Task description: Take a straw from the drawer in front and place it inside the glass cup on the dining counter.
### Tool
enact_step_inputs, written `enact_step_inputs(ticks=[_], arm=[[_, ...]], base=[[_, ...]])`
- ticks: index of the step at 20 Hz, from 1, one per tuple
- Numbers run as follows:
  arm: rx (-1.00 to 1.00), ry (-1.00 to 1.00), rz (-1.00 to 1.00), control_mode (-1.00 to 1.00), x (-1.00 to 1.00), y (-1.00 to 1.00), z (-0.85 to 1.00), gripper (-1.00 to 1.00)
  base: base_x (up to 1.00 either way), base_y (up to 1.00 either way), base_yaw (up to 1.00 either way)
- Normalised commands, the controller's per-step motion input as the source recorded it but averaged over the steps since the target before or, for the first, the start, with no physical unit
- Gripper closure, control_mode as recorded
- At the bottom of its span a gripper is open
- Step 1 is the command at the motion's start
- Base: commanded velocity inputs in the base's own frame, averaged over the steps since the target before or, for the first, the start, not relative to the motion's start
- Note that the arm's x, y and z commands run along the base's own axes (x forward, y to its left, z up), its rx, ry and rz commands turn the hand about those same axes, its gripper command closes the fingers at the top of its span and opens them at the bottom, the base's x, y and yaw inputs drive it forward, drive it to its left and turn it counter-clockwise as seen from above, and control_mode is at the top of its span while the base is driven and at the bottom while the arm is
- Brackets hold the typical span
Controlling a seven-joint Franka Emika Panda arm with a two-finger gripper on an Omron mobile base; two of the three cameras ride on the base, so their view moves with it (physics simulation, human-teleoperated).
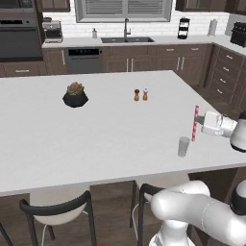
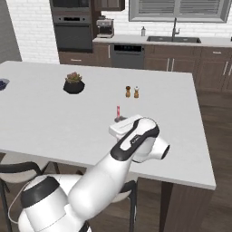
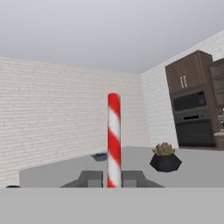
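Note:
My gripper holds the red and white striped straw upright above the white dining counter, near its right edge. The hand view shows the straw standing between the two dark fingertips, gripper shut on it. The small greyish glass cup stands on the counter just left of and below the straw's lower end, apart from it. From the right base camera only the straw's top peeks above the white hand, which hides the cup. The drawer is out of view.
A black pot with a succulent and two small shakers stand further back on the counter. Black-framed chairs sit at the near edge. A small dark bowl lies at the far left. Cabinets, sink and oven line the back wall.

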Motion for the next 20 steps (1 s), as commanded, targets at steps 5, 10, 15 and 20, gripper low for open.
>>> enact_step_inputs(ticks=[5, 10, 15, 20], arm=[[0.0, 0.0, 0.0, -1.0, 0.42, 0.02, -0.11, 1.0], [0.0, 0.0, 0.0, -1.0, 0.29, 0.0, -0.16, 1.0], [0.0, 0.0, 0.0, -1.0, 0.18, 0.0, -0.27, 1.0], [0.0, 0.0, 0.0, -1.0, 0.28, 0.0, -0.24, 1.0]], base=[[0.0, 0.0, 0.0], [0.0, 0.0, 0.0], [0.0, 0.0, 0.0], [0.0, 0.0, 0.0]])
